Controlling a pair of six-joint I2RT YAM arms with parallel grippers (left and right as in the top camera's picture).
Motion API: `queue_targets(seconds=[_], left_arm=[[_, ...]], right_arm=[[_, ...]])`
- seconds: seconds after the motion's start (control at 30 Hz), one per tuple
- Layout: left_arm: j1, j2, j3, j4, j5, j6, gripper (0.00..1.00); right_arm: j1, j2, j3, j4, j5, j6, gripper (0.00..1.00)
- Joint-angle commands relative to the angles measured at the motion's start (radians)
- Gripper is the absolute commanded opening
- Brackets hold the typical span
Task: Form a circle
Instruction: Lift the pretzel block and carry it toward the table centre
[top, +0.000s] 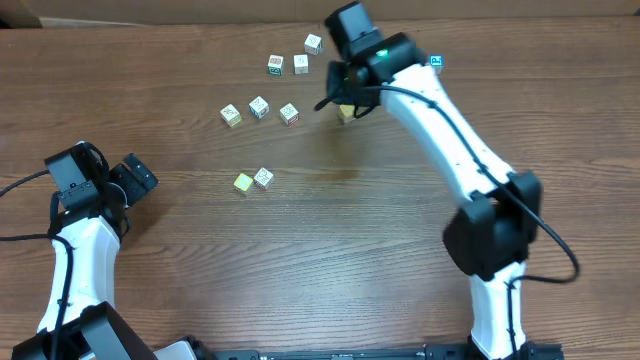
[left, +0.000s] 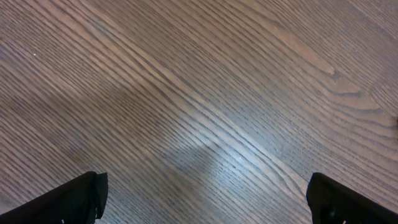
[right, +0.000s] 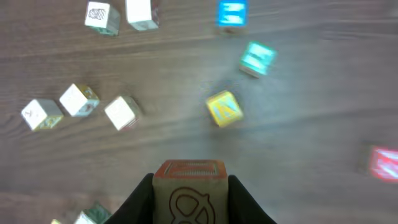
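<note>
No circle shows in any view; the small cubes lie loose on the wooden table (top: 330, 250). A plain yellow cube (top: 243, 183) touches a pale printed cube (top: 263, 178) left of centre. My right gripper (top: 346, 108) is at the back, shut on a pale wood cube (right: 189, 186) with an orange-red top face and a printed loop, black fingers (right: 140, 202) pressed to both sides. That held cube (top: 346, 113) is held well above the table. My left gripper (top: 135, 178) stands open at the left edge, its fingers (left: 74, 202) wide apart over bare wood.
A loose row of three cubes (top: 259, 108) lies left of the held one, and three more (top: 300, 60) sit further back. A blue-faced cube (top: 436, 62) peeks out beside the right arm. In the right wrist view a yellow cube (right: 224, 109) and a teal cube (right: 257, 58) lie ahead.
</note>
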Motion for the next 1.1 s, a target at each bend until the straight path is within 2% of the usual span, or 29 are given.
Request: queue_targets(seconds=[0.0, 0.2, 0.37, 0.57, 0.77, 1.0, 1.07], left_arm=[[0.004, -0.015, -0.002, 0.002, 0.003, -0.009, 1.00], [0.004, -0.015, -0.002, 0.002, 0.003, -0.009, 1.00], [0.003, -0.015, -0.002, 0.002, 0.003, -0.009, 0.99], [0.003, -0.015, -0.002, 0.002, 0.003, -0.009, 1.00], [0.004, -0.015, -0.002, 0.002, 0.003, -0.009, 1.00], [0.003, -0.015, -0.002, 0.002, 0.003, -0.009, 1.00], [0.004, -0.015, -0.002, 0.002, 0.003, -0.009, 1.00]], right_arm=[[-0.032, -0.130, 0.014, -0.085, 0.011, -0.024, 0.13], [-0.043, -0.148, 0.003, -0.238, -0.029, -0.030, 0.11], [-0.026, -0.146, -0.117, -0.241, -0.150, -0.030, 0.09], [0.023, -0.146, -0.362, -0.073, -0.155, -0.033, 0.09], [0.052, -0.146, -0.557, 0.121, -0.156, -0.233, 0.09], [0.066, -0.146, -0.725, 0.284, -0.156, -0.367, 0.09], [0.066, -0.146, -0.760, 0.312, -0.156, -0.387, 0.14]])
